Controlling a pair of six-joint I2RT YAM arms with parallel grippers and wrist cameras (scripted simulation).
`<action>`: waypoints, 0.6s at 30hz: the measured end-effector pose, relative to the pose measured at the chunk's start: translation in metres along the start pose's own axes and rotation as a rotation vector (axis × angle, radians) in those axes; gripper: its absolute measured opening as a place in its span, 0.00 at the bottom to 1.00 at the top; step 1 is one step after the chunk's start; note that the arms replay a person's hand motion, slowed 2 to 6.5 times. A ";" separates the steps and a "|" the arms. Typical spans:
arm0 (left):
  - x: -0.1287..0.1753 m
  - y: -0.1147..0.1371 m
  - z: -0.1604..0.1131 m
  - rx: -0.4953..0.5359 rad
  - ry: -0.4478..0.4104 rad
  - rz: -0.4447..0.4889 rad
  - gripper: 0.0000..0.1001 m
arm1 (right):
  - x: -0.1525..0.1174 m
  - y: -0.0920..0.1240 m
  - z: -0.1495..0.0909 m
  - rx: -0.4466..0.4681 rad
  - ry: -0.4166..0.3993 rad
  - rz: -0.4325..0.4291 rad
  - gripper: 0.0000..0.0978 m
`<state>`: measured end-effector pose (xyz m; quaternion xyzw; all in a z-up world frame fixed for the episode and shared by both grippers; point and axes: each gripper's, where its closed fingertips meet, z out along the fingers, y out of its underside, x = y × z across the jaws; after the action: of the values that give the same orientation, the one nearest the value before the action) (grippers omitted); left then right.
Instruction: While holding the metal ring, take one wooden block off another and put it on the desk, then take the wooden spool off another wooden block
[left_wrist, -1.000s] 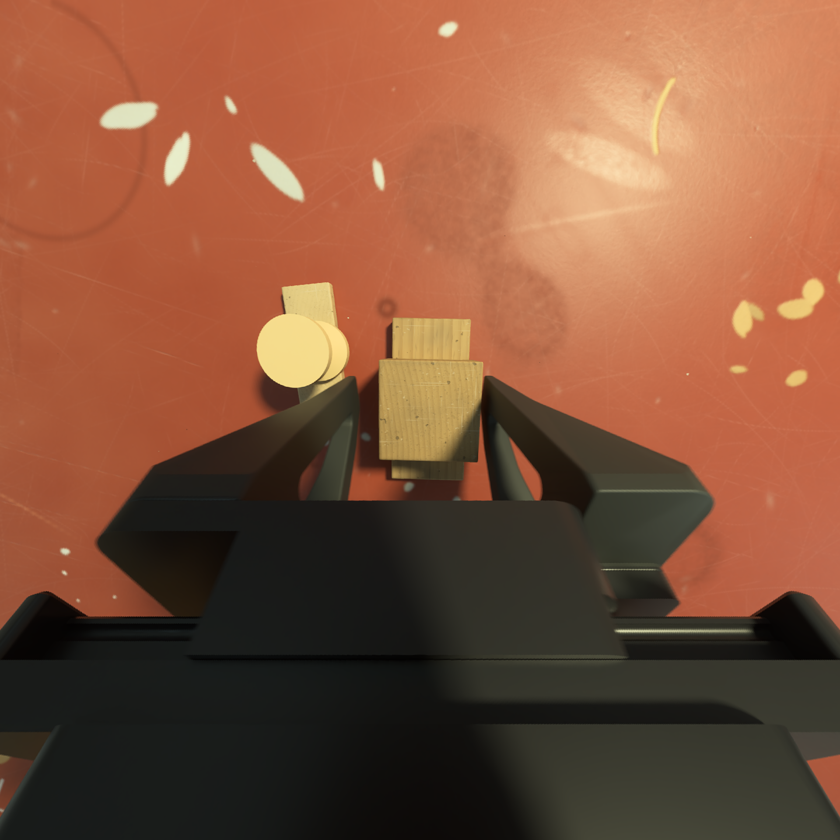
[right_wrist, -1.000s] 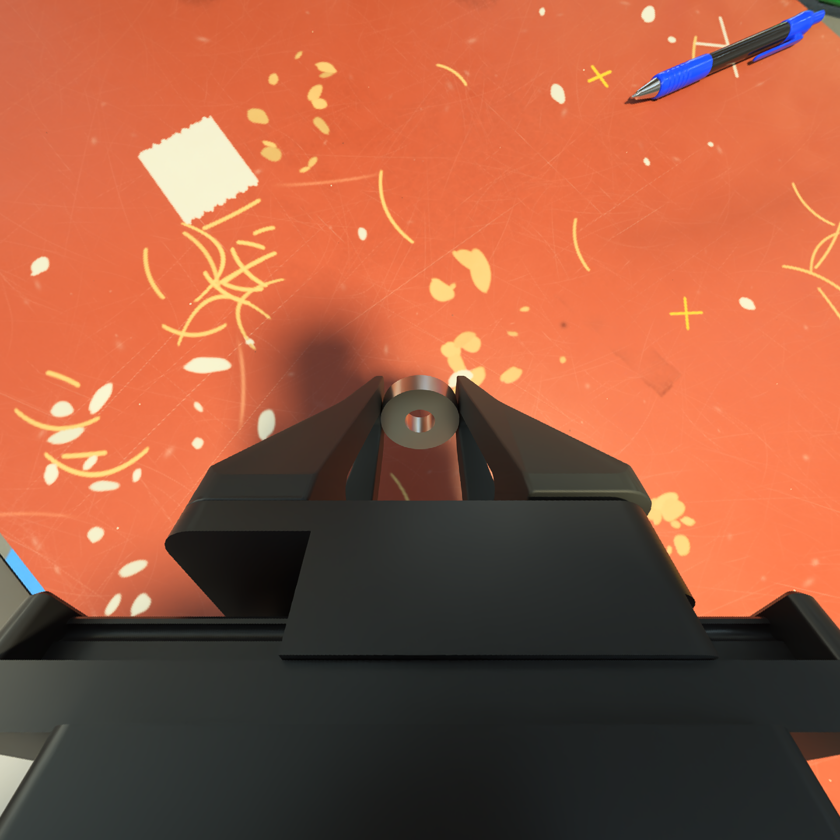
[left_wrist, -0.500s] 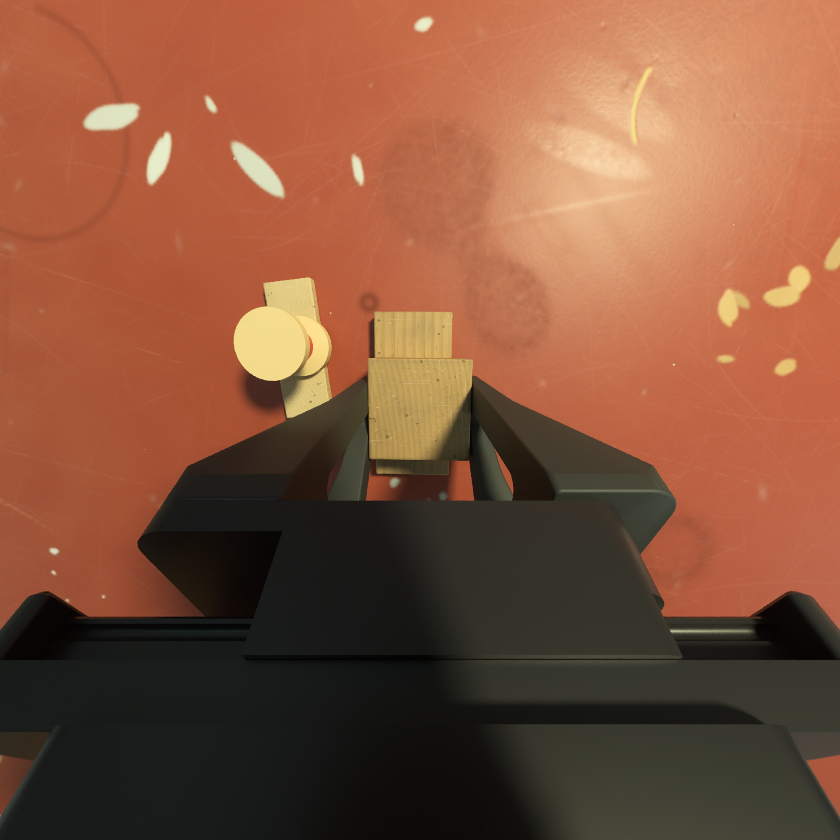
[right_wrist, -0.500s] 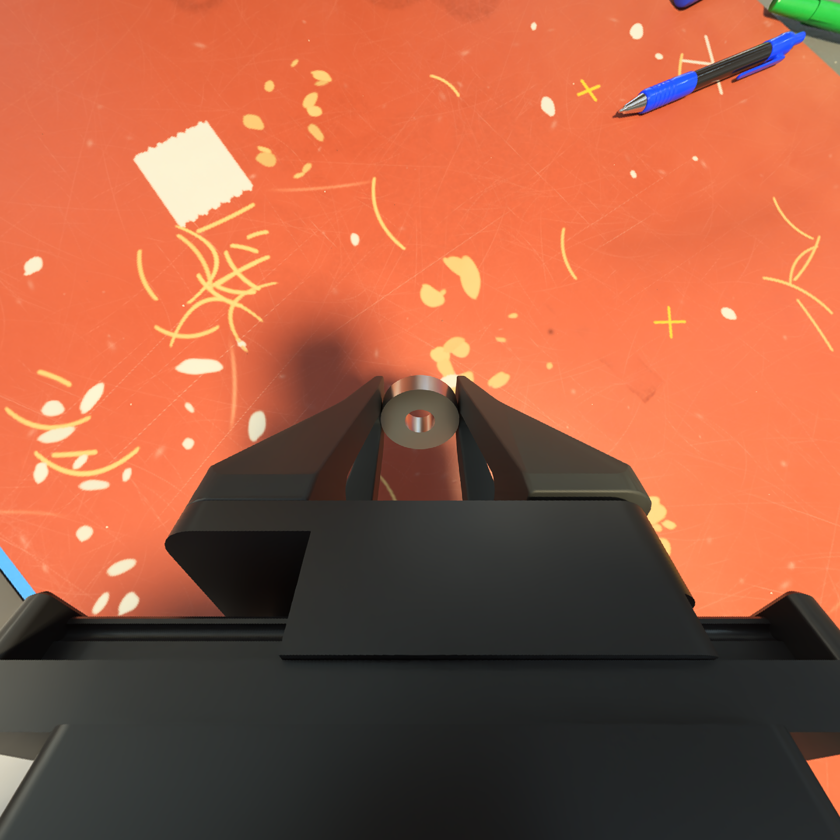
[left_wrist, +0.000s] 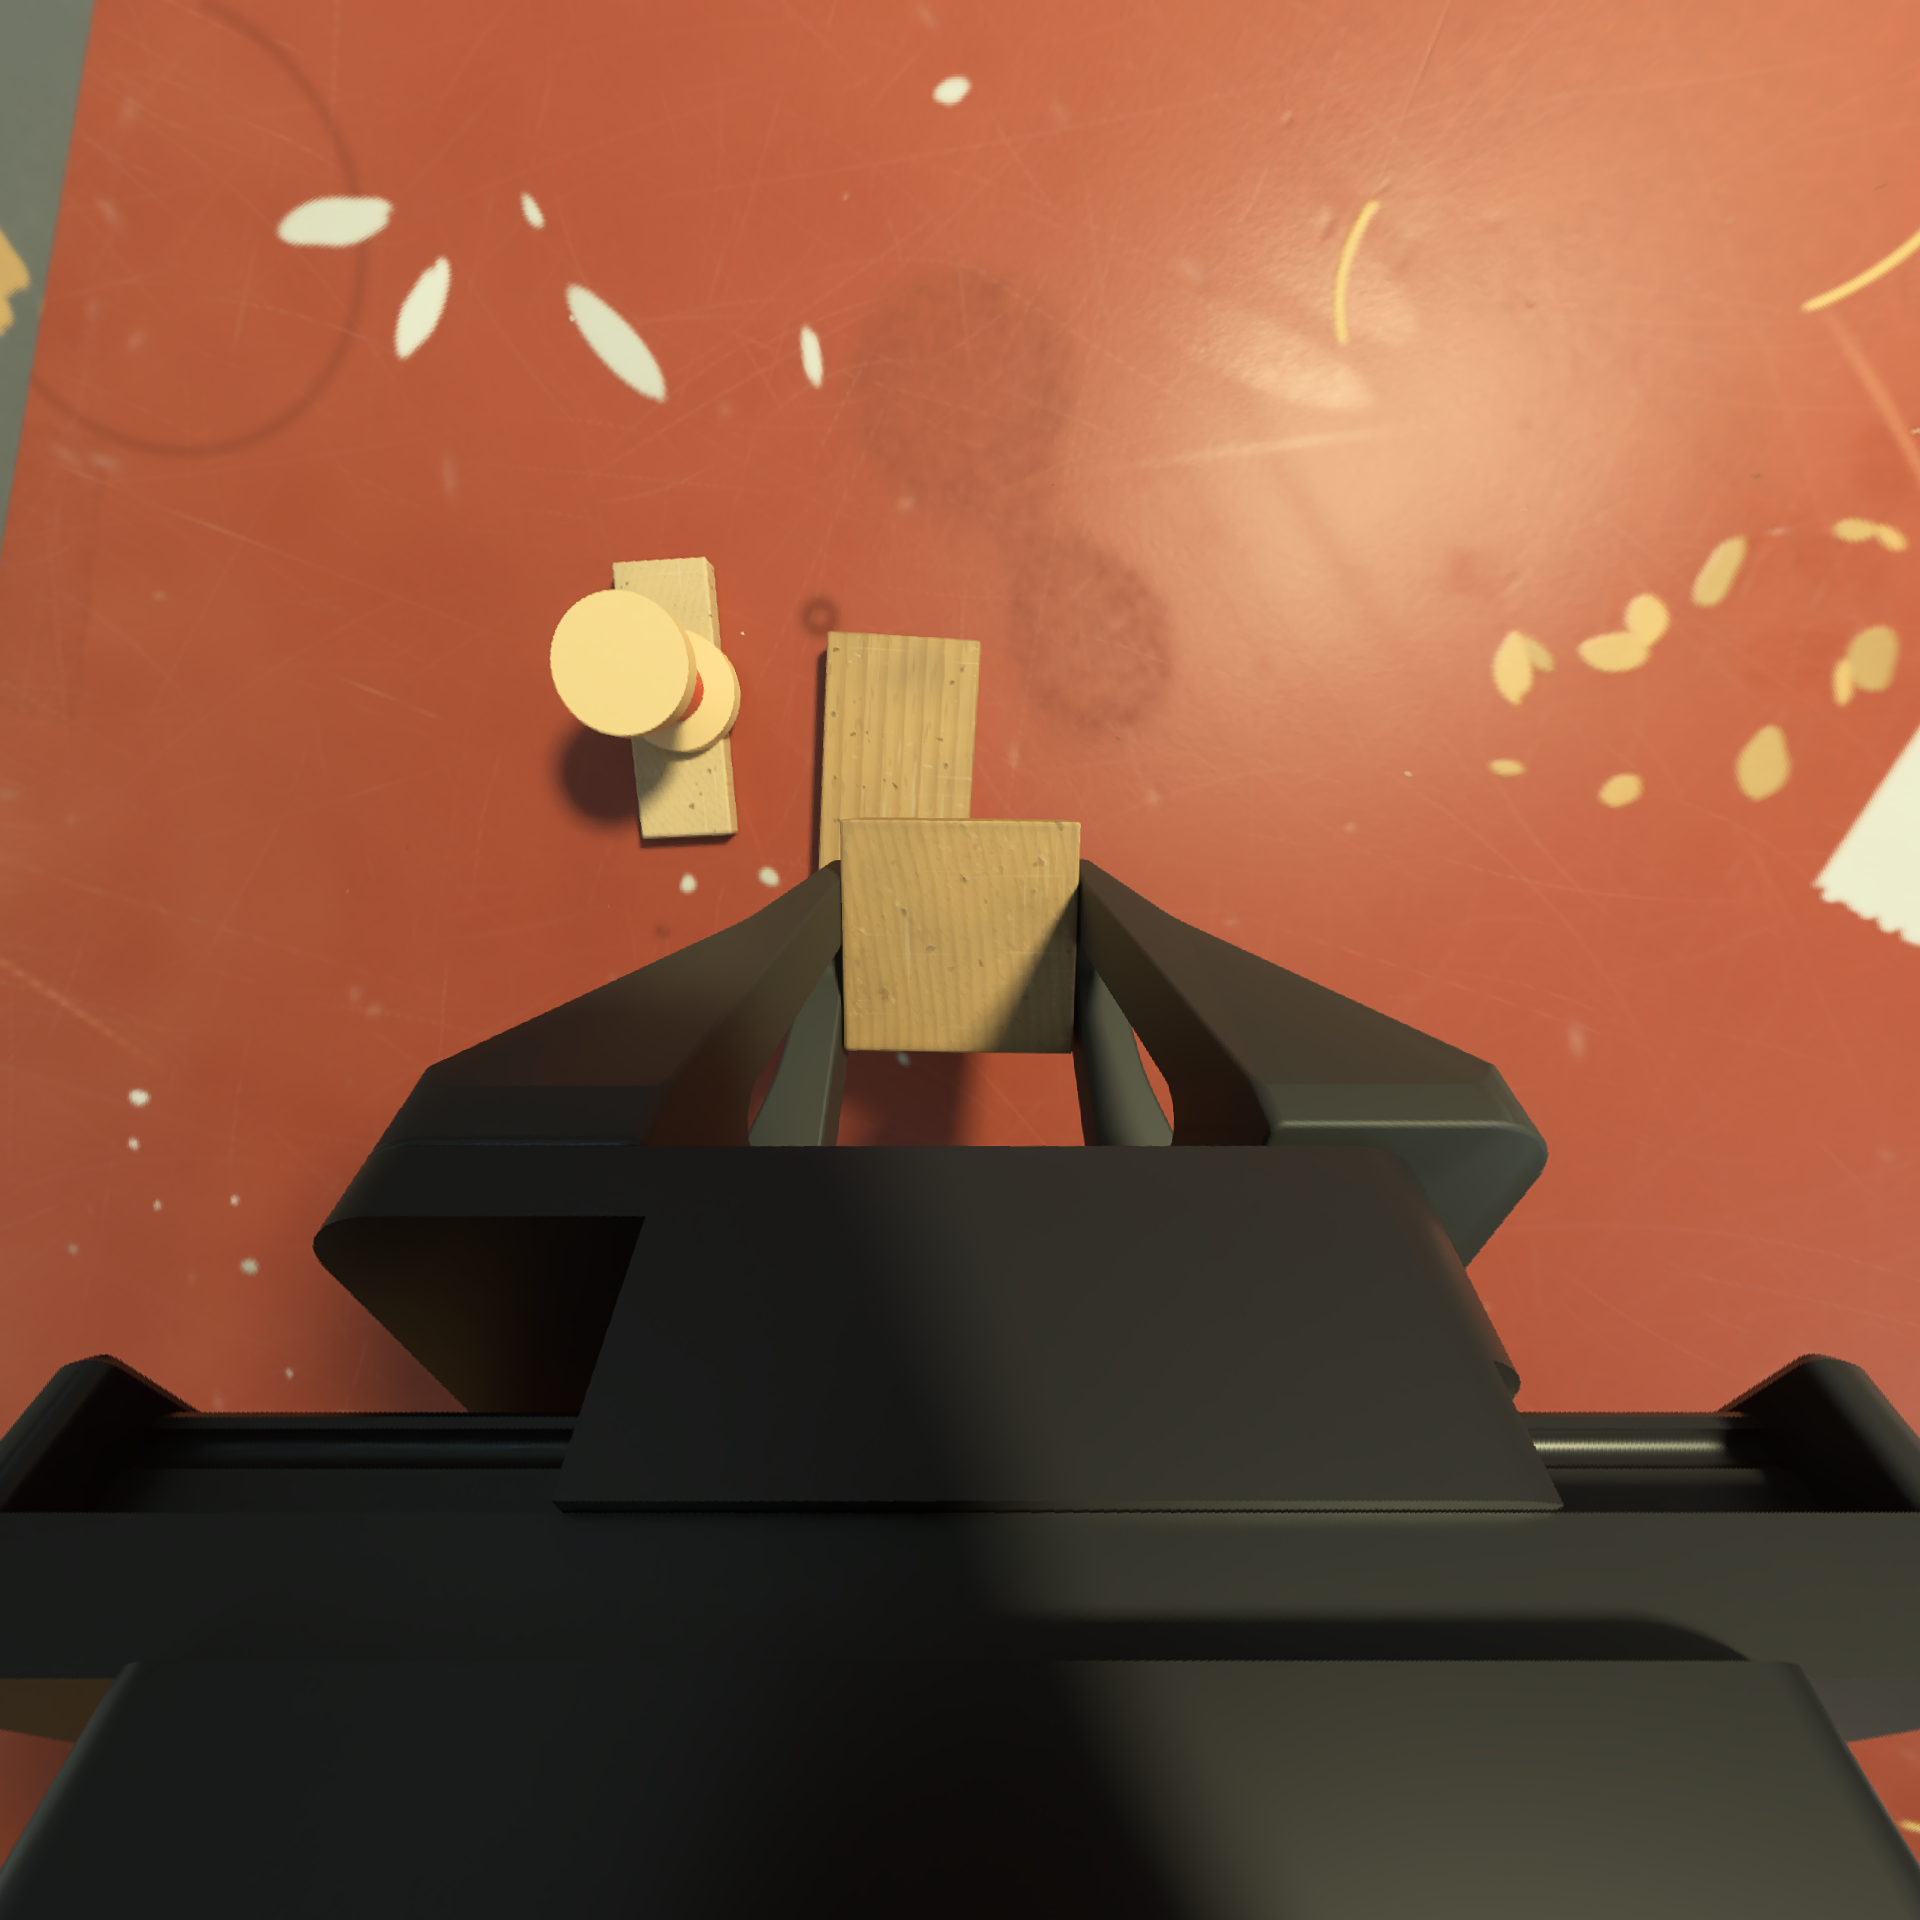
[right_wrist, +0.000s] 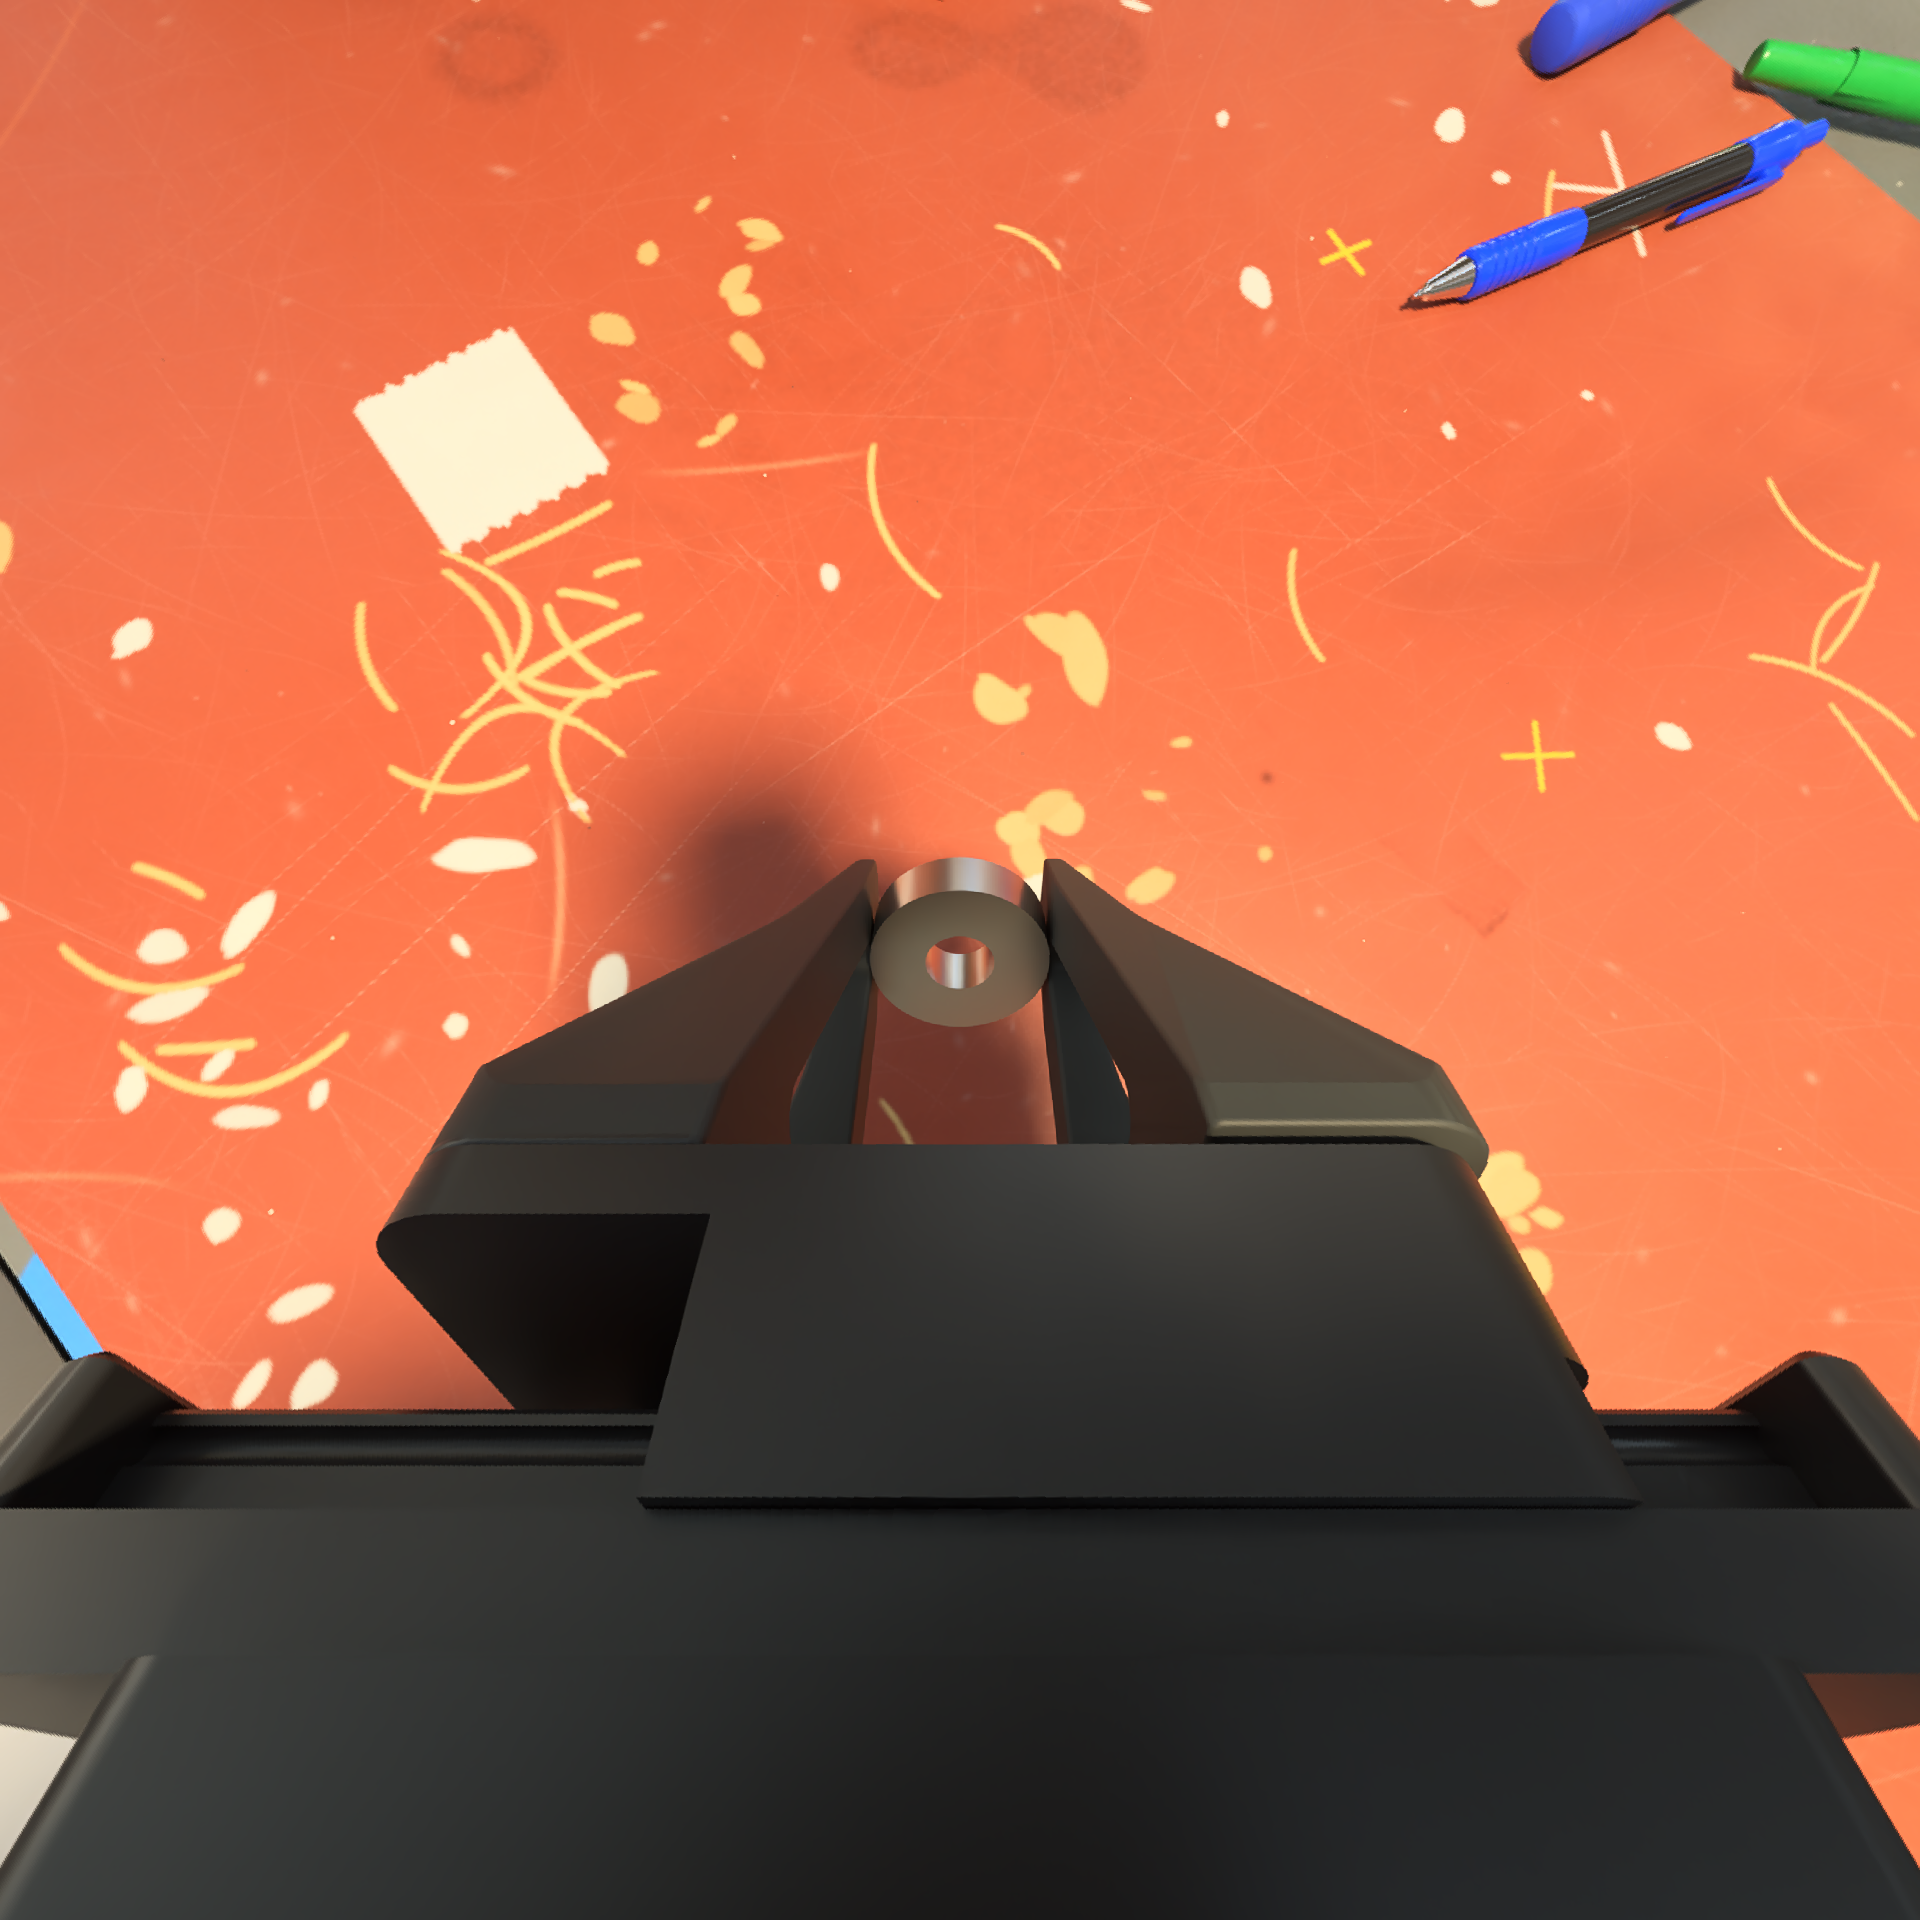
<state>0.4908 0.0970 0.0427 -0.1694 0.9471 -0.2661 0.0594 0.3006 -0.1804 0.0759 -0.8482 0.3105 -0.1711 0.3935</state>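
Observation:
In the left wrist view my left gripper (left_wrist: 958, 883) is shut on a square wooden block (left_wrist: 958, 935) and holds it above the red desk mat (left_wrist: 1351, 987). The longer wooden block (left_wrist: 900, 727) it sat on lies flat on the mat just beyond. To the left a pale wooden spool (left_wrist: 634, 670) stands on a narrow wooden block (left_wrist: 681, 769). In the right wrist view my right gripper (right_wrist: 958, 883) is shut on the metal ring (right_wrist: 958, 951), held above the mat.
The mat's left edge and grey desk (left_wrist: 36, 208) show in the left wrist view. A white paper scrap (right_wrist: 480, 436) lies on the mat in the right wrist view. A blue pen (right_wrist: 1605, 213), a green marker (right_wrist: 1839, 78) and a blue marker (right_wrist: 1590, 31) lie at the far right.
My left gripper closed on the square block and lifted it off the longer block, whose far part now shows. My right gripper rose slightly, still holding the ring.

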 end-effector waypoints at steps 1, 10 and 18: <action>0.002 -0.001 -0.005 0.006 -0.002 -0.004 0.34 | -0.001 0.000 0.000 0.001 -0.001 0.000 0.27; 0.041 -0.010 -0.068 0.098 -0.015 0.008 0.34 | -0.003 0.002 -0.003 0.008 0.002 -0.020 0.27; 0.104 -0.013 -0.110 0.159 0.007 0.077 0.34 | -0.006 0.007 -0.003 0.011 0.005 -0.034 0.27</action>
<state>0.3750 0.1031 0.1409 -0.1269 0.9289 -0.3387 0.0796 0.2918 -0.1818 0.0725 -0.8508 0.2959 -0.1818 0.3944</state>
